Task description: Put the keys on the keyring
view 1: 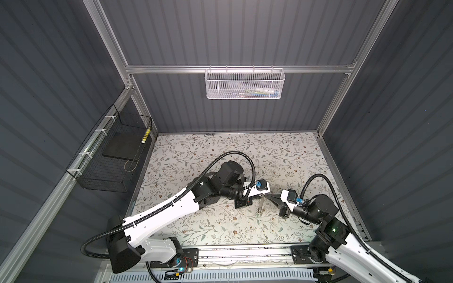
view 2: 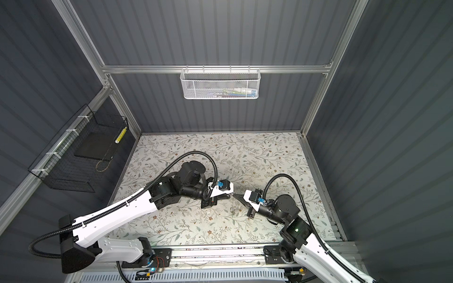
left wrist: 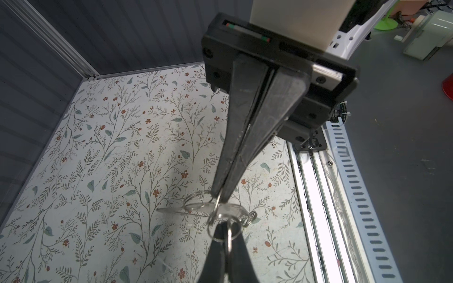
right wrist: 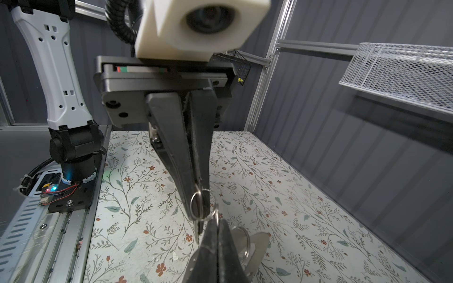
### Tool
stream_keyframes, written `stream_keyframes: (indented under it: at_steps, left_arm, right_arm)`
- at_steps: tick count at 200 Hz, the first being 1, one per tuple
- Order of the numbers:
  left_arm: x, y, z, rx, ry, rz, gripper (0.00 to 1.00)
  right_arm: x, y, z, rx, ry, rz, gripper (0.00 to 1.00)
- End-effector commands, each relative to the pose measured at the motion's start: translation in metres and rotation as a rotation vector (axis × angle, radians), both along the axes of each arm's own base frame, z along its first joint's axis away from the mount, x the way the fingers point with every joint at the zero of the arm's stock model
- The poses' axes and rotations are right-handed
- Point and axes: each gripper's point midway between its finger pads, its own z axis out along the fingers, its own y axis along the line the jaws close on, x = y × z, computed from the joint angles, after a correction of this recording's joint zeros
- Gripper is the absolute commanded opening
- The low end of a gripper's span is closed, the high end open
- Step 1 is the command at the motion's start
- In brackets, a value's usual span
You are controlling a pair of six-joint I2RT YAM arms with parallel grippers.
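Observation:
My two grippers meet tip to tip above the floral table (view 1: 220,152). The left gripper (view 1: 263,195) (left wrist: 226,226) is shut on a small metal ring (left wrist: 229,241). A thin metal strip (right wrist: 197,232) hangs under its tips; it may be a key seen edge-on, but I cannot make out the keys for sure. The right gripper (view 1: 269,196) (right wrist: 217,221) is shut on a ring of the keyring (right wrist: 257,245), a pale flat plate that hangs behind its fingers. In both top views the plate (view 1: 260,206) (view 2: 232,205) dangles below the tips.
A white mesh basket (view 1: 245,83) hangs on the back wall. A black wire basket (view 1: 110,156) is fixed to the left wall. An aluminium rail (view 1: 245,252) runs along the front edge between the two arm bases.

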Motion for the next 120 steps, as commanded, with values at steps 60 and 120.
stream_keyframes:
  at_steps: [60,120]
  left_arm:
    - [0.007,0.011,-0.005,0.144,-0.063,-0.015,0.0]
    - [0.004,0.01,-0.018,0.186,-0.028,-0.039,0.0]
  right_arm:
    - [-0.002,-0.009,0.007,-0.025,-0.051,-0.038,0.0]
    - [-0.008,-0.009,0.013,0.007,-0.075,-0.009,0.0]
